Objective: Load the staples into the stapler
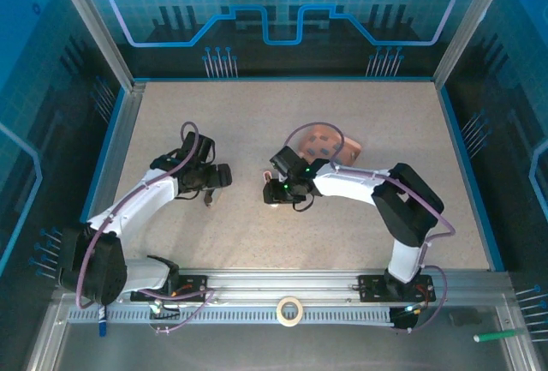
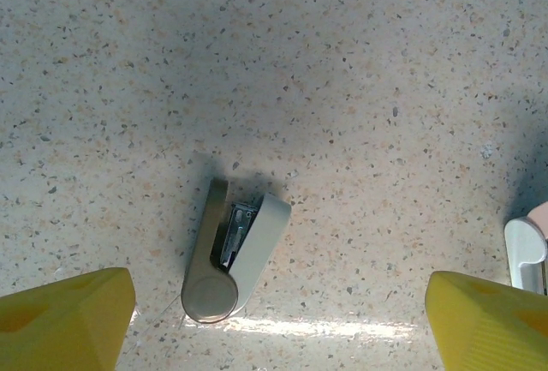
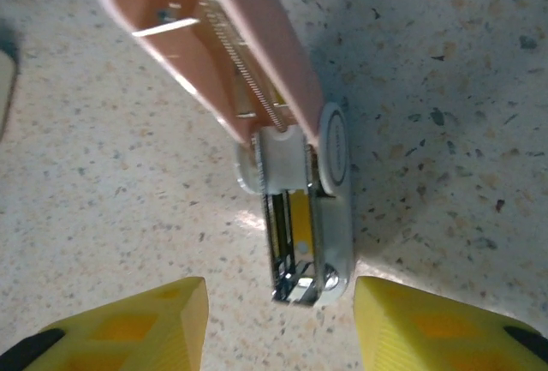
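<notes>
arms (image 1: 351, 182): white shells, black joints | cables (image 1: 124, 206): purple | jaws: yellow, wedge-shaped

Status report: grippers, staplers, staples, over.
Left gripper open above grey stapler. Right gripper open around pink stapler, lid up. Staples in tray. No obstruction.

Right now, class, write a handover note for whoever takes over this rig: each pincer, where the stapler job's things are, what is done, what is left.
Left pincer: open, empty, above the grey stapler lying on its side on the table.
Right pincer: open, straddling the pink stapler, whose lid is up and magazine exposed.
Staples: dark strips in the salmon-pink tray beyond the right pincer.
Done: pink stapler opened. Left, apparently: pick a strip, seat it in the magazine, close the lid.
</notes>
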Controlling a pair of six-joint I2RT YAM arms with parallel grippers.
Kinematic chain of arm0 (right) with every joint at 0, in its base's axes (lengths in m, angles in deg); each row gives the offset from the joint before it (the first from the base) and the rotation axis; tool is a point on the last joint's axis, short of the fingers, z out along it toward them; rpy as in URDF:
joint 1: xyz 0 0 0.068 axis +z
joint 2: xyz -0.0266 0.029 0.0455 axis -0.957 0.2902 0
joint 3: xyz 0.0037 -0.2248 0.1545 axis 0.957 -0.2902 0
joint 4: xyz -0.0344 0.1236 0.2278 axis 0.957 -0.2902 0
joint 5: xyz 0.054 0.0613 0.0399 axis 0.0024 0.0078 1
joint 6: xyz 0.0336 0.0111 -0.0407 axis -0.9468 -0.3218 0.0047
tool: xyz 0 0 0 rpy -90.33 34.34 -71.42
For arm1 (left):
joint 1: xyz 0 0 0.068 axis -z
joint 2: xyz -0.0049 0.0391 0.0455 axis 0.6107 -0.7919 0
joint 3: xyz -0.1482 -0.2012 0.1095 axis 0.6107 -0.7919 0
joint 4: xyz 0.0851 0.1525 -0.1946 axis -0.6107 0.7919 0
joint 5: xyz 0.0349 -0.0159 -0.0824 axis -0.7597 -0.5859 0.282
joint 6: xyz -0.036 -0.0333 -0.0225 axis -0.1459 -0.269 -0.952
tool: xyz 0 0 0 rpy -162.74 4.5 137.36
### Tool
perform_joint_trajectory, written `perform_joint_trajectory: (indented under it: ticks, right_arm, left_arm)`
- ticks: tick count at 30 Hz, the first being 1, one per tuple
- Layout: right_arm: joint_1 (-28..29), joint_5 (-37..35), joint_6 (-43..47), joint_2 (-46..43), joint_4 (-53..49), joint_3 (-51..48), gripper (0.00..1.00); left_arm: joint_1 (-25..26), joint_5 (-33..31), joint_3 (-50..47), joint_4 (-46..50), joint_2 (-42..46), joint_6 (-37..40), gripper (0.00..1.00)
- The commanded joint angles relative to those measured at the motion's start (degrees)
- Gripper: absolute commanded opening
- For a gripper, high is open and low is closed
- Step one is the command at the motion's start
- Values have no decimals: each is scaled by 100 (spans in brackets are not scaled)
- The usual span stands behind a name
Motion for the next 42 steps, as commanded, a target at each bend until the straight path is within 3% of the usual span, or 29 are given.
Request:
perform_joint_trajectory:
  ticks: [1, 18, 28, 36, 42]
  right_arm:
    - [40, -97, -104, 167, 84, 127, 49]
    - [146, 295, -233, 269, 374, 120, 45]
    - [146, -251, 40, -573, 506, -252, 49]
    - [146, -408, 104, -1002, 828, -556, 48]
    - [122, -482, 139, -1156, 811, -648, 48]
  left_arm:
    - [-62, 128, -77, 136, 28, -129, 89]
    - [-189, 303, -172, 111, -389, 12, 85]
    - [-194, 371, -25, 203, -1098, 289, 83]
    - [-194, 493, 163, 256, -1684, 486, 75]
    - [-194, 360, 334, 427, -1982, 656, 62]
